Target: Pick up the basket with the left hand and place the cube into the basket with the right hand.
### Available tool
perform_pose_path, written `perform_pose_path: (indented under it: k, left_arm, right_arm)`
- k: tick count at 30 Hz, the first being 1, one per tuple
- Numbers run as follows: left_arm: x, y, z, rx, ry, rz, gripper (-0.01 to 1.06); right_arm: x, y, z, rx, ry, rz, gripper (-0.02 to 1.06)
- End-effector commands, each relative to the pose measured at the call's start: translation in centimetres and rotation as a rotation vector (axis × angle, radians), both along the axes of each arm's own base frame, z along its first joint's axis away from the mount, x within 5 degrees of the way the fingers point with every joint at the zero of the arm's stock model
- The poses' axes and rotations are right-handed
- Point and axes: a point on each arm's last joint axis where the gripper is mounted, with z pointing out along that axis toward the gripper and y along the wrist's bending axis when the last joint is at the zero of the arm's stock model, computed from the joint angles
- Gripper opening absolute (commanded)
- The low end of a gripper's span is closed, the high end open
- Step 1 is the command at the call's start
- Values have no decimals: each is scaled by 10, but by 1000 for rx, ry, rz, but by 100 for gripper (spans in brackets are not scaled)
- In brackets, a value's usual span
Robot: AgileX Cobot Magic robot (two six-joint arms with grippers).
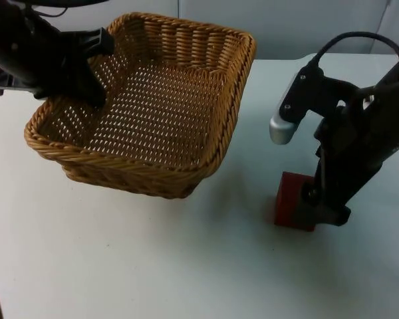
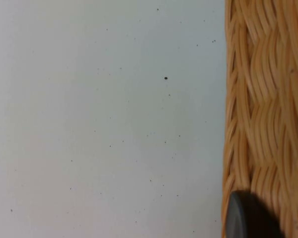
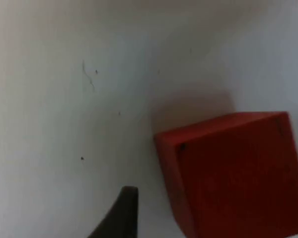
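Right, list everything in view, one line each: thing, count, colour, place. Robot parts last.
Wicker basket: one, tan, tilted, its left rim raised off the table, on the table's left half.
Cube: one, red, on the table at the right, beside the right end effector.
Table: one, white, under everything.
Partition wall: one, grey, behind the table.
Left end effector: one, black, gripping the basket's left rim.
Right end effector: one, black, down at the cube, one finger standing on the table beside it.
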Motion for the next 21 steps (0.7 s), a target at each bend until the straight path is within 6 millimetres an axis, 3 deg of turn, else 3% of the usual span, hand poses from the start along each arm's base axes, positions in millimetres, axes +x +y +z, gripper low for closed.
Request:
perform_pose_path:
  k: [1, 2, 3, 4, 5, 6, 7, 8, 14, 18, 19, 21]
  left_arm:
    - [-1, -1, 7, -23, -10, 17, 0]
    - [-1, -1, 7, -23, -10, 17, 0]
    - [-1, -1, 7, -23, -10, 17, 0]
    - [-1, -1, 7, -23, -10, 17, 0]
    - [-1, -1, 7, -23, -10, 17, 0]
    - [-1, -1, 7, -23, -10, 17, 0]
    - [-1, -1, 7, -23, -10, 17, 0]
    - [-1, -1, 7, -23, -10, 17, 0]
    - [-1, -1, 7, -23, -10, 17, 0]
    - [-1, -1, 7, -23, -10, 17, 0]
    - [-1, -1, 7, -23, -10, 17, 0]
    - [-1, -1, 7, -23, -10, 17, 0]
  right_arm:
    - [2, 3, -3, 7, 1, 2, 92]
    - [1, 3, -8, 7, 17, -6, 83]
    - [1, 3, -8, 7, 17, -6, 83]
    - [1, 3, -11, 13, 30, -19, 67]
    - [2, 4, -15, 17, 32, -28, 35]
    - [3, 4, -17, 24, 27, -38, 13]
    - [3, 4, -17, 24, 27, -38, 13]
    - [4, 5, -17, 36, 13, -55, 0]
    - [23, 1, 18, 38, -68, -143, 0]
    - [47, -22, 71, -89, -175, -339, 0]
    - [47, -22, 71, -89, -175, -339, 0]
    - [57, -26, 103, -96, -262, -422, 0]
